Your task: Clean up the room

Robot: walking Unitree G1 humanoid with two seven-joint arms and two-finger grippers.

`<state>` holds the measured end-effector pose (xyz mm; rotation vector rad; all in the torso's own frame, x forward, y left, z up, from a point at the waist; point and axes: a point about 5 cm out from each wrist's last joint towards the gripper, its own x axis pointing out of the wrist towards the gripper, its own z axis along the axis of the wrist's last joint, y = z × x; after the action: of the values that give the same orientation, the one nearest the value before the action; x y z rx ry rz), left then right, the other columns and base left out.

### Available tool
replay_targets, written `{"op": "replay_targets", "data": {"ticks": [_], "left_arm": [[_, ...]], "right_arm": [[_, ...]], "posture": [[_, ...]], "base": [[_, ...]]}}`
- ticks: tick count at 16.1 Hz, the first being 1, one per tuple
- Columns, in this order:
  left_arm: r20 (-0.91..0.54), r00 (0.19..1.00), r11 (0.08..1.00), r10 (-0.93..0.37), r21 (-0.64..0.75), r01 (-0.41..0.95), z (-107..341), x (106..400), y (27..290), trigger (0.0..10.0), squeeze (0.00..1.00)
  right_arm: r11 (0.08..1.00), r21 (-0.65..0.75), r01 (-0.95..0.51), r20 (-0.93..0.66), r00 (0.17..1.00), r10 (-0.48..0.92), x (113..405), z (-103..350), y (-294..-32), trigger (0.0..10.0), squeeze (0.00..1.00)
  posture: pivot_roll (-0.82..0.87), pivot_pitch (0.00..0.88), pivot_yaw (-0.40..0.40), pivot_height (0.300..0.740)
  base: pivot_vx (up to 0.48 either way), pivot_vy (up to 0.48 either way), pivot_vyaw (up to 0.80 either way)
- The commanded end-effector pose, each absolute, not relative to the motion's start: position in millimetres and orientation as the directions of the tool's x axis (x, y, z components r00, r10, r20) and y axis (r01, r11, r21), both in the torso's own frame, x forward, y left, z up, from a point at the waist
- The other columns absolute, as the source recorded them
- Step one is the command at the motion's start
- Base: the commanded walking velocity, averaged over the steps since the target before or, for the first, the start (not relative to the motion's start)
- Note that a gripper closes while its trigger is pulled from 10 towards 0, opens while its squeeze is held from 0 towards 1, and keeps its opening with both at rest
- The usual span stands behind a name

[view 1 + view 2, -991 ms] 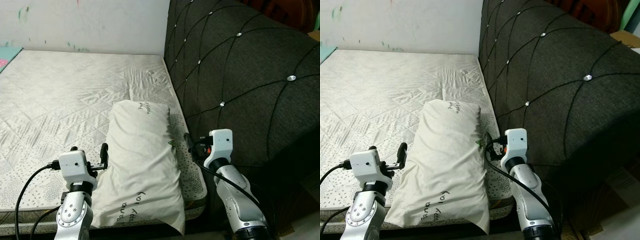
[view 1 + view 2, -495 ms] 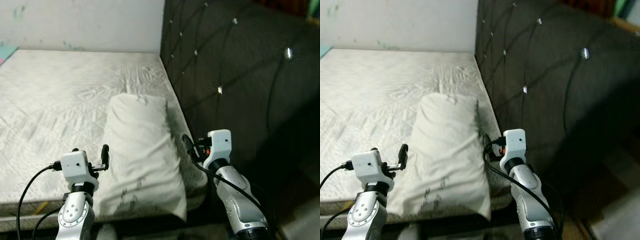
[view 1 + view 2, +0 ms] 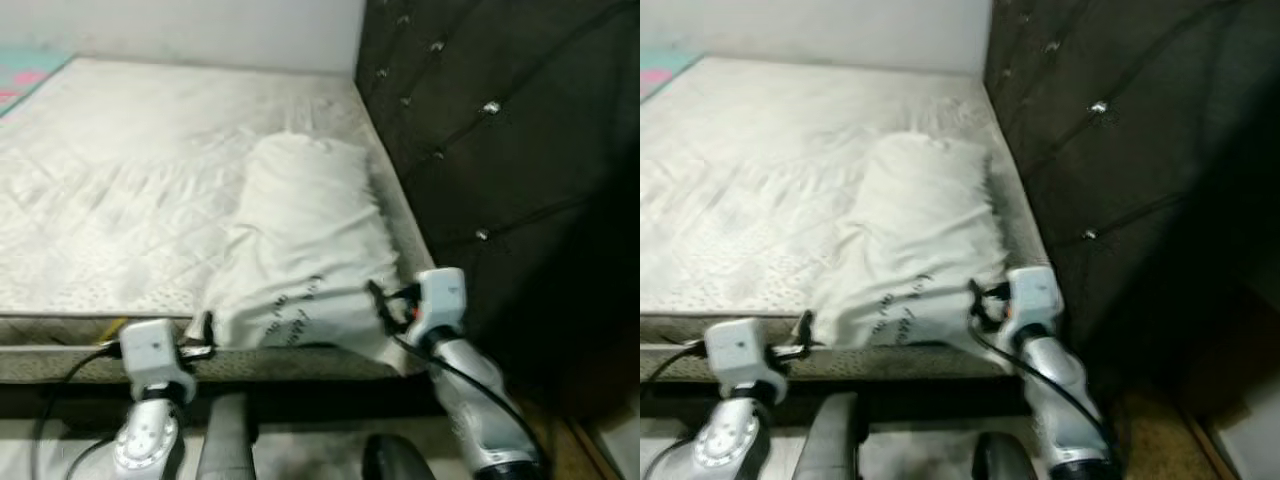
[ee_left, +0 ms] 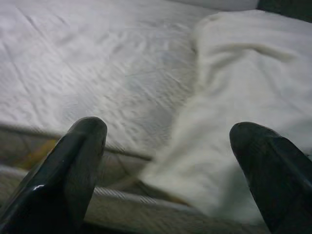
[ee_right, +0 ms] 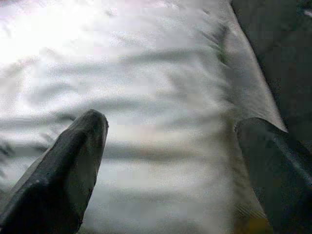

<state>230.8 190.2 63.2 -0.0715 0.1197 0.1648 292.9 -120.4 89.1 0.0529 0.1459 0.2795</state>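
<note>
Left gripper (image 3: 200, 330) at mattress (image 3: 130, 190) front edge, just left of pillow's near end; fingers (image 4: 73, 165) spread wide, nothing held. Right gripper (image 3: 378, 300) at pillow's near right corner, fingers (image 5: 68, 165) wide apart, empty. Pillow (image 3: 305, 235) lies lengthwise on mattress along right side, near end overhanging edge, black writing on it. Dark tufted headboard (image 3: 500, 130) right of pillow. White wall (image 3: 200, 30) beyond. Views blurred.
</note>
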Motion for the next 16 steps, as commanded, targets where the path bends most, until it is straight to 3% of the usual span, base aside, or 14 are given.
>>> {"op": "replay_targets", "data": {"ticks": [1,3,8,11,15,16], "left_arm": [[-0.073,0.989,0.988,0.131,-0.068,-0.136,75.2,238.9,182.1,10.0,0.0],[-0.084,0.986,0.987,0.141,-0.06,-0.146,73.9,239.8,182.6,10.0,0.0],[-0.136,0.975,0.976,0.178,-0.101,-0.193,66.3,241.4,186.8,10.0,0.0],[-0.299,0.935,0.965,0.19,-0.119,-0.234,41.3,250.0,185.9,10.0,0.0],[-0.4,0.901,0.969,0.166,-0.102,-0.224,26.2,257.4,186.1,10.0,0.0],[-0.405,0.903,0.964,0.141,-0.15,-0.218,25.1,278.0,190.1,10.0,0.0]], "right_arm": [[0.966,0.057,-0.252,-0.13,0.957,0.258,293.8,91.8,-129.8,10.0,0.0],[0.964,0.059,-0.259,-0.128,0.956,0.265,293.5,92.0,-128.6,10.0,0.0],[0.961,0.063,-0.269,-0.126,0.953,0.275,295.4,93.1,-126.4,10.0,0.0],[0.951,-0.017,-0.307,-0.15,0.942,0.302,304.5,97.3,-119.8,10.0,0.0],[0.956,-0.011,-0.295,-0.132,0.948,0.291,308.2,105.7,-123.9,10.0,0.0],[0.957,-0.015,-0.288,-0.124,0.951,0.284,307.2,110.7,-127.4,10.0,0.0]], "posture": [[-0.08,0.026,-0.065,0.583],[-0.09,0.027,-0.064,0.565],[-0.08,0.028,-0.066,0.565],[-0.1,0.045,-0.069,0.565],[-0.12,0.059,-0.071,0.565],[-0.14,0.071,-0.079,0.565]], "base": [[0.0,0.0,0.0],[0.0,0.0,0.0],[0.0,0.0,0.0],[0.0,0.0,0.0],[0.0,0.0,0.0],[0.0,0.0,0.0]]}}
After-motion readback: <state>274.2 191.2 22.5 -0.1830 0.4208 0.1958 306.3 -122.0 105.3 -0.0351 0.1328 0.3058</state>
